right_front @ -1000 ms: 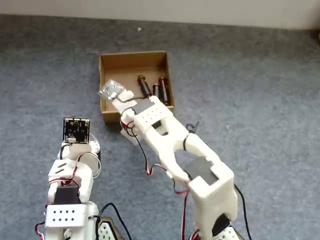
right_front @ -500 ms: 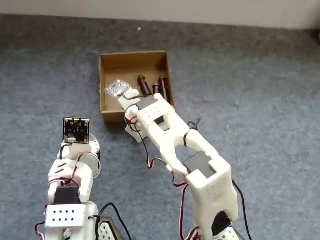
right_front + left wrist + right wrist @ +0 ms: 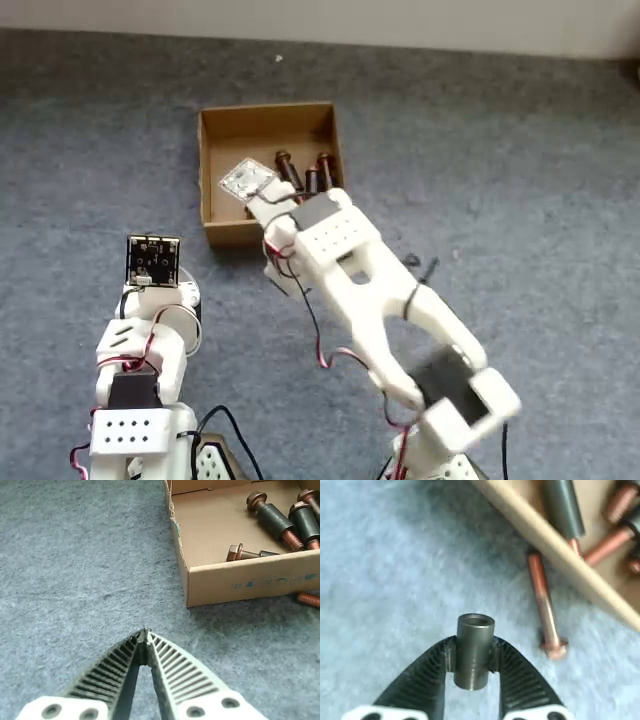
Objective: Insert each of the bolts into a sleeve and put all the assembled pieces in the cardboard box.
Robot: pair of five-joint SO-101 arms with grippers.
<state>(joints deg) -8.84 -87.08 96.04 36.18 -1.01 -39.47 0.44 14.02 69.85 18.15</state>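
**High view.** The right arm (image 3: pixel 340 250) is lying diagonally over the carpet (image 3: pixel 500 200), with its wrist at the near wall of the cardboard box (image 3: pixel 250 135). Assembled pieces (image 3: pixel 300 175) are lying side by side along the box's right side, and its left half is showing bare cardboard. The left arm (image 3: pixel 140 350) is sitting folded, well short of the box and off its near left corner.

**Left wrist view.** The left gripper (image 3: pixel 145 636) is hanging clenched on nothing, its tips meeting over bare carpet near the box's outer corner but apart from it. Just outside the box's near wall, the copper end of a loose bolt (image 3: pixel 307 599) is showing on the carpet.

**Right wrist view.** The right gripper (image 3: pixel 472 652) is grasping a dark sleeve (image 3: pixel 475 627) around its middle, with the open bore facing the camera, above the carpet just outside the box. The loose bolt is lying flat with one end at the foot of the box wall and its flanged head farther out from the box.

The step in hand seems to be joining this sleeve to that bolt. To do it well, the left claw would likely need to open and take the bolt by its head end, where the fingers have room away from the cardboard. The sleeve's bore should be lined up with the shank before any sliding, because a mid-body grip may let the sleeve pivot under an off-axis push. The box's bare left half looks the easiest place to drop the finished piece.
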